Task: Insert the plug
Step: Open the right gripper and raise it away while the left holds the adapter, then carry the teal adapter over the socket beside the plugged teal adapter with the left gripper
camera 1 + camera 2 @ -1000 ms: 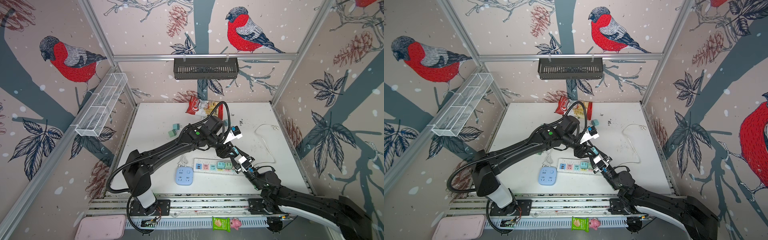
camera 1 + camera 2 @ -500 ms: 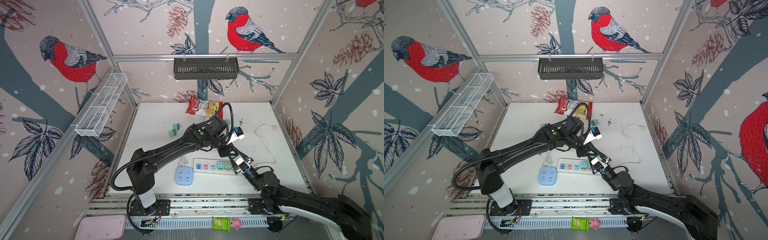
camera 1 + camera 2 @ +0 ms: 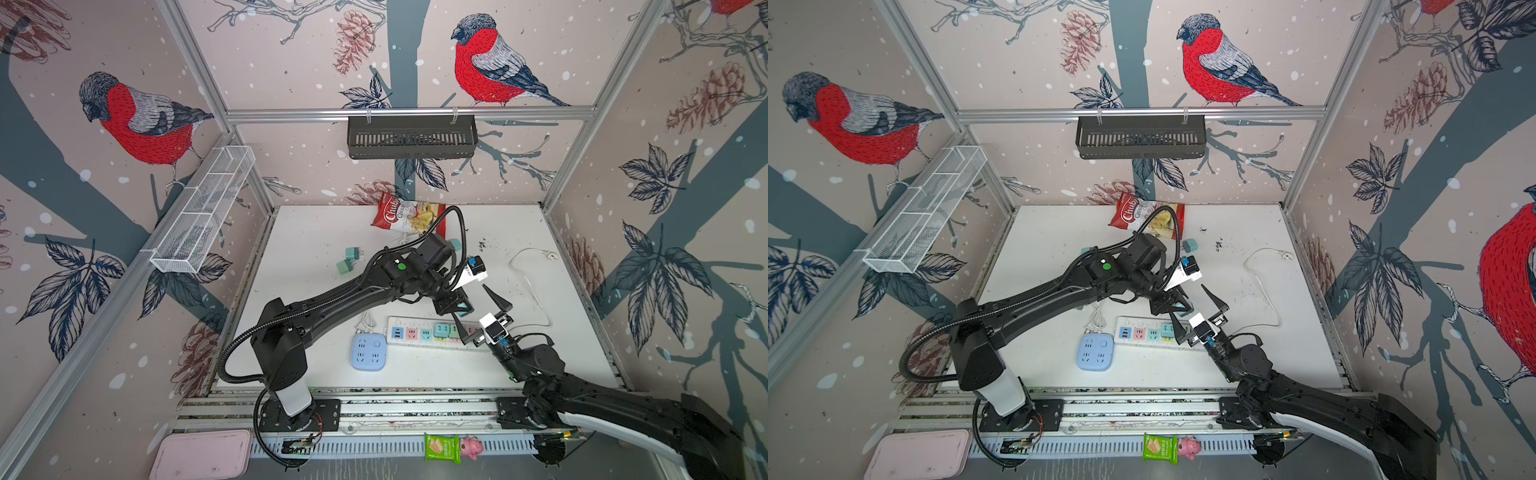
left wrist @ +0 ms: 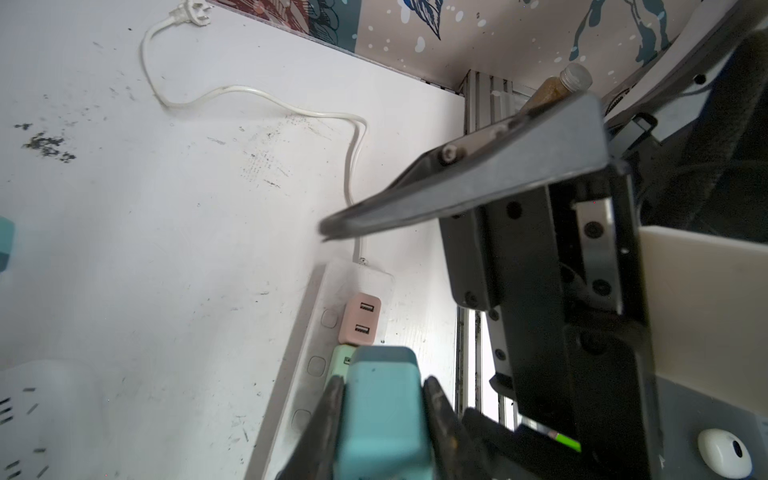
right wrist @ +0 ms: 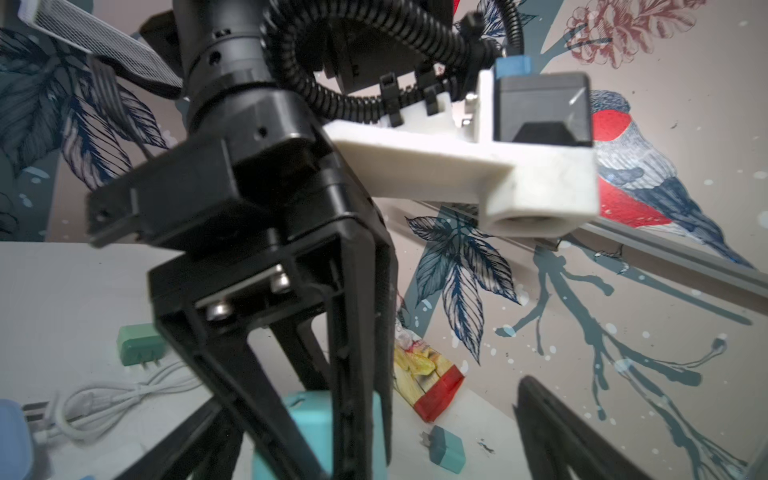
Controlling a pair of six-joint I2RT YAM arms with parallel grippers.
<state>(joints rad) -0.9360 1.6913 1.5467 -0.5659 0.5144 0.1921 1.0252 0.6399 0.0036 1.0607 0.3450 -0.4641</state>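
Observation:
A teal plug [image 4: 382, 407] sits pinched between the fingers of my left gripper [image 4: 384, 386], which is shut on it. It hangs just above the white power strip [image 4: 307, 332], over the pale green adapter [image 4: 340, 361] next to the pink adapter [image 4: 360, 318]. In both top views the left gripper [image 3: 455, 307] hovers over the strip's [image 3: 415, 332] right part. My right gripper [image 3: 478, 311] stands open, its fingers [image 5: 548, 419] spread wide on either side of the left gripper and plug [image 5: 307, 419], holding nothing.
A blue socket cube [image 3: 368, 353] lies left of the strip. The strip's white cable [image 3: 536, 291] loops to the right. Loose teal plugs [image 3: 349, 259] and a chips bag [image 3: 409, 216] lie farther back. Another loose plug [image 5: 446, 455] rests behind the grippers.
The left gripper has closed on the teal plug. The right gripper, shut a second ago, has sprung wide open. The left arm shifted slightly right and nearer the strip.

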